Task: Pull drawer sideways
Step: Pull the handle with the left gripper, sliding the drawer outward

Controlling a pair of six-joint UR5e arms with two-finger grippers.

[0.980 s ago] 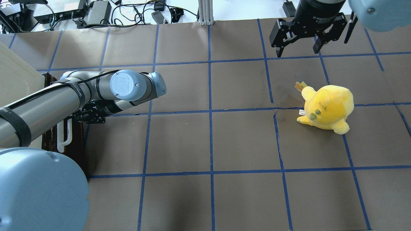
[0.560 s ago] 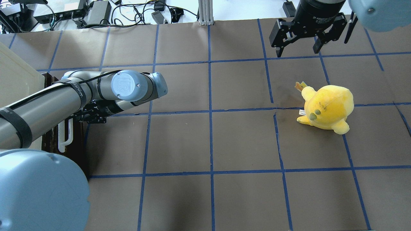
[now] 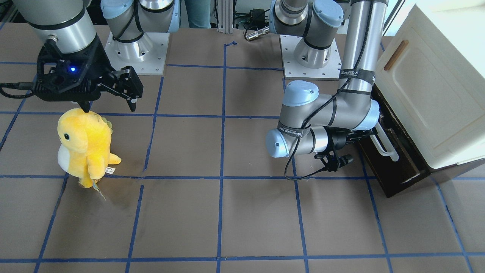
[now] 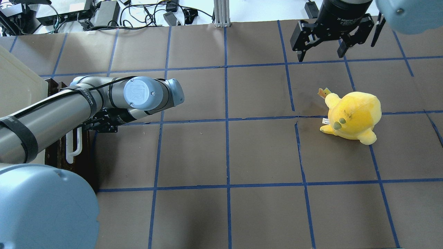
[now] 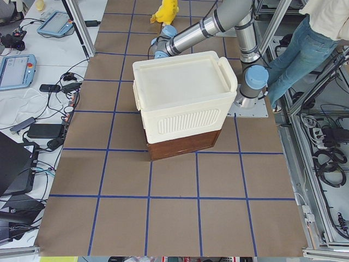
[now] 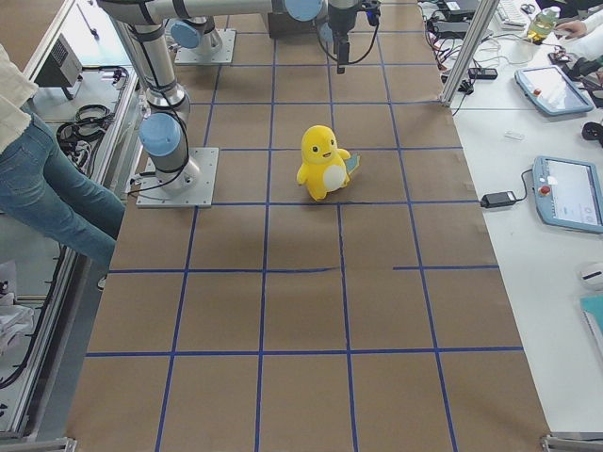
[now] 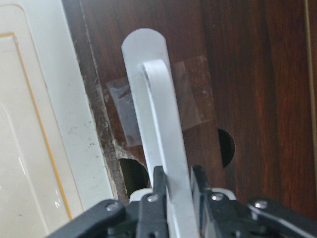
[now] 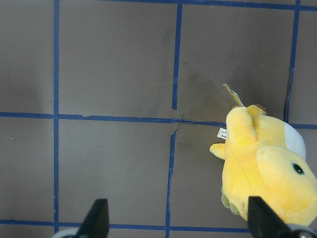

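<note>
The drawer's dark brown front (image 3: 396, 161) sits under the cream cabinet (image 3: 428, 87), drawn out a little. Its long white bar handle (image 3: 383, 146) also shows in the overhead view (image 4: 73, 147) and fills the left wrist view (image 7: 158, 124). My left gripper (image 7: 177, 186) is shut on this handle, one dark finger on each side of the bar. In the overhead view the left gripper (image 4: 88, 126) is mostly hidden under the forearm. My right gripper (image 4: 322, 53) hangs open and empty above the far right of the table, apart from everything.
A yellow plush toy (image 4: 353, 116) stands on the table below and in front of the right gripper; it also shows in the right wrist view (image 8: 267, 168). The cabinet door has a small brown wooden handle (image 3: 396, 55). Cables and boxes (image 4: 104, 14) lie beyond the far edge.
My left arm has moved to the right in the overhead view, and the white handle and drawer front have come out with it. The right arm and plush have not moved.
</note>
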